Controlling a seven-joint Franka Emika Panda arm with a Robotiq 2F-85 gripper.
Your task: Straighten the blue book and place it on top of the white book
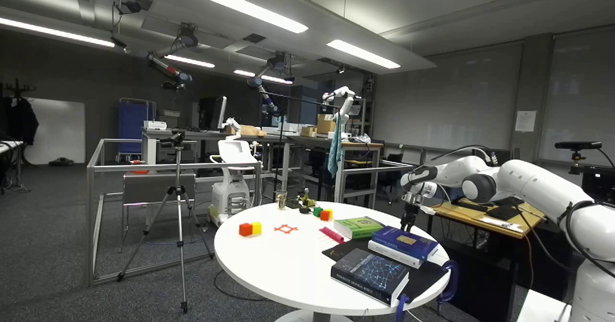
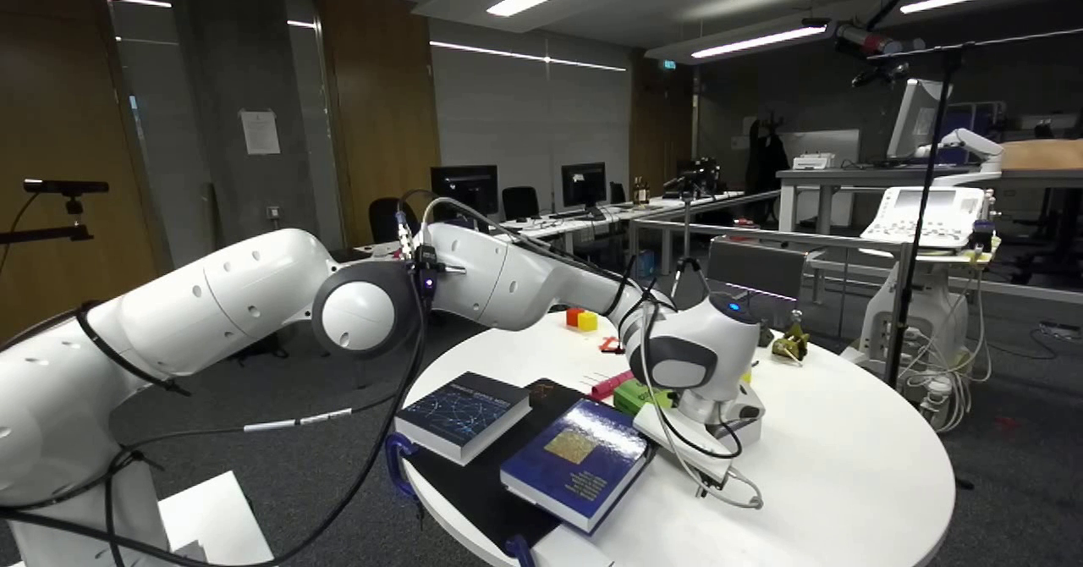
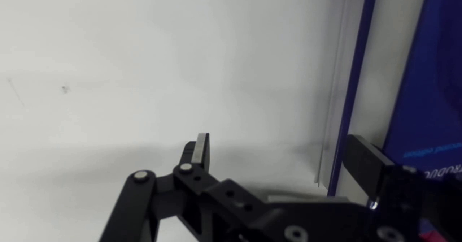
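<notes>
Gripper (image 3: 278, 144): 1 is showing
Fingers (image 3: 200, 148): 2 are forming the jaws
Books: 4 are lying in view, counting 1 blue book (image 1: 404, 242) and 1 white book (image 1: 395, 256) just beside the jaws, 1 green book (image 1: 359, 227) near them, 1 dark book (image 1: 372, 269) farther off
Cubes: 5 are sitting well apart from the jaws, counting 2 red cubes (image 1: 245, 229), 2 yellow cubes (image 1: 256, 228), 1 green cube (image 1: 317, 211)
Blue clamps (image 1: 453, 278): 2 are standing apart from the jaws
Black mat (image 2: 478, 499): 1 is lying near the jaws
Pink object (image 1: 334, 236): 1 is lying near them
Round table (image 1: 269, 264): 1 is standing beneath the jaws
</notes>
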